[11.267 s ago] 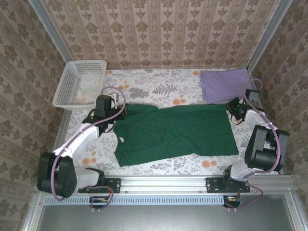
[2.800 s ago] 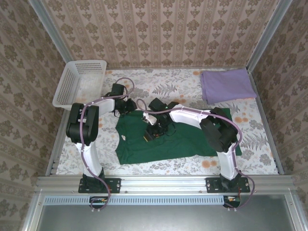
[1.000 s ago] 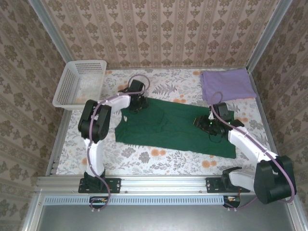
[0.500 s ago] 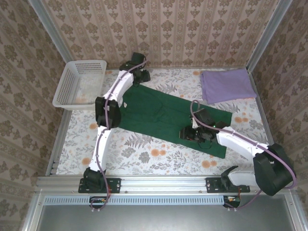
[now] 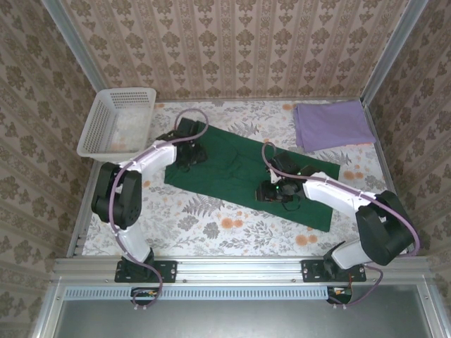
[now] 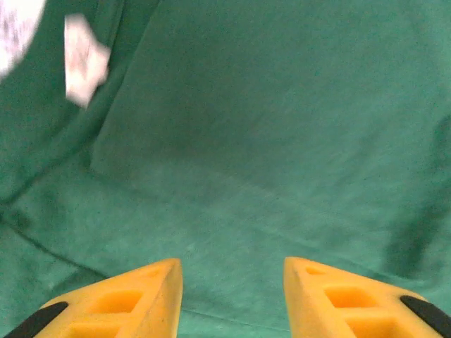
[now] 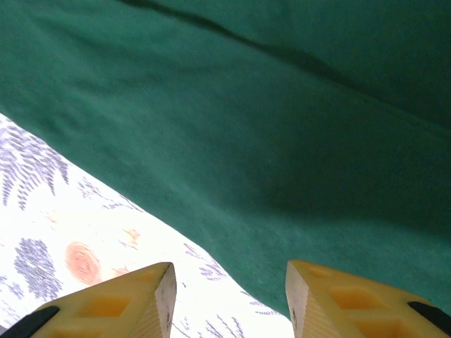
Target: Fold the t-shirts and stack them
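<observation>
The dark green t-shirt point(image 5: 239, 165) lies as a long folded band, slanting from the far left to the near right of the table. My left gripper point(image 5: 186, 153) hovers over its left end, open, with bare green cloth point(image 6: 268, 141) between the yellow fingers point(image 6: 151, 285) and a white label point(image 6: 84, 60) at upper left; left gripper point(image 6: 232, 266). My right gripper point(image 5: 273, 191) is open over the shirt's near edge point(image 7: 211, 232), straddling cloth and tablecloth; right gripper point(image 7: 230, 269). The lilac t-shirt point(image 5: 331, 125) lies folded at the far right.
A white lattice basket point(image 5: 116, 121) stands at the far left corner. The flowered tablecloth point(image 5: 211, 222) is bare in front of the green shirt. Patterned walls close in the table on three sides.
My left arm has drawn back from the far edge to the shirt's left end. My right gripper has shifted a little left along the near edge. The shirt lies much as before.
</observation>
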